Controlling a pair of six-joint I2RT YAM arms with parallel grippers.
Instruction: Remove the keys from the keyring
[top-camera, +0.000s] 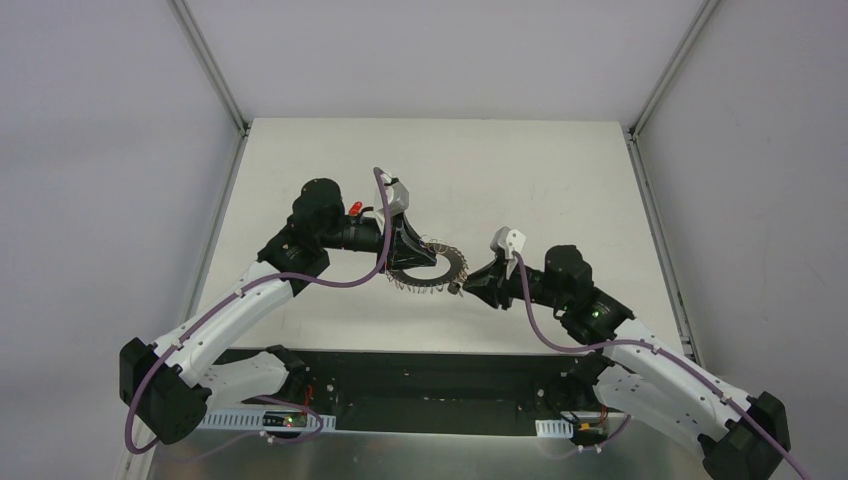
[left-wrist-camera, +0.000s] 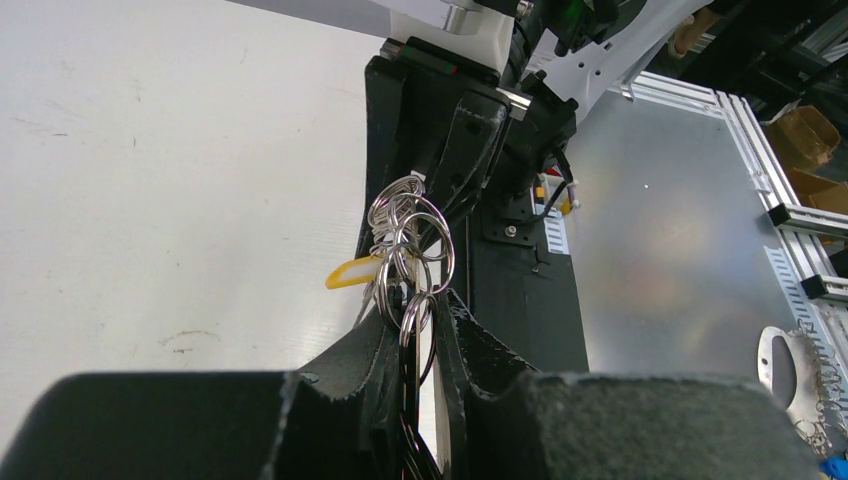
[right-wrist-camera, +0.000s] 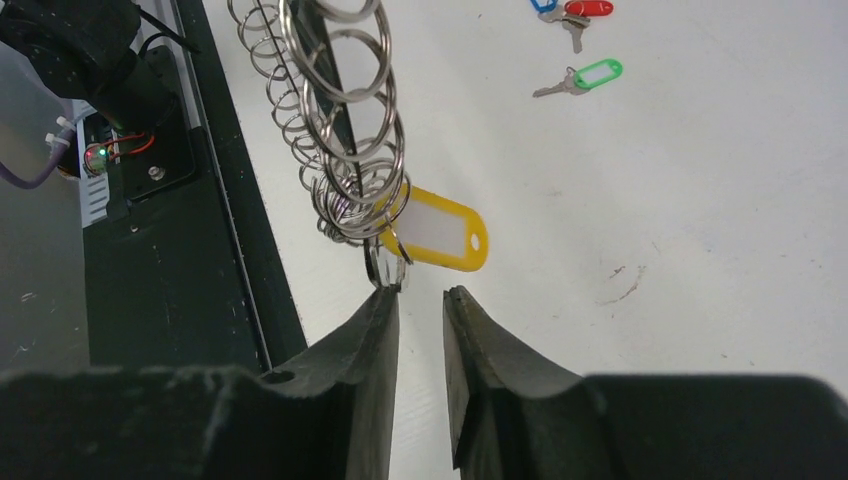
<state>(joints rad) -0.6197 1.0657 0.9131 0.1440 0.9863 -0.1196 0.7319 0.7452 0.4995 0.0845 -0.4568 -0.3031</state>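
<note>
Slippage is the main worry. The left gripper (left-wrist-camera: 425, 320) is clenched on the keyring (top-camera: 432, 268) and holds it on edge above the table (right-wrist-camera: 700, 220), near the middle of the top view, with the frill of wire loops facing the right arm. The right gripper (right-wrist-camera: 420, 295) sits just below those loops. Its jaws are parted by a narrow gap with nothing between them. The fingertip on the left of the frame appears to touch the small split ring of the yellow-tagged key (right-wrist-camera: 440, 238), which hangs at the centre of the right wrist view.

Three keys lie loose on the table at the upper right of that view: the green-tagged key (right-wrist-camera: 590, 75), the red-tagged key (right-wrist-camera: 585, 8) and the blue-tagged key (right-wrist-camera: 543, 4), the last cut off by the top edge.

The yellow tag or its small ring looks like the next thing to grab. Closing where the jaws stand would likely pinch air or catch a neighbouring wire loop, since the loops crowd together just above the tips. Pulling on the wrong loop could twist the keyring or drag it out of the left grip, which seems to bear on a thin edge. The tag is smooth plastic and may slide free under tension.
</note>
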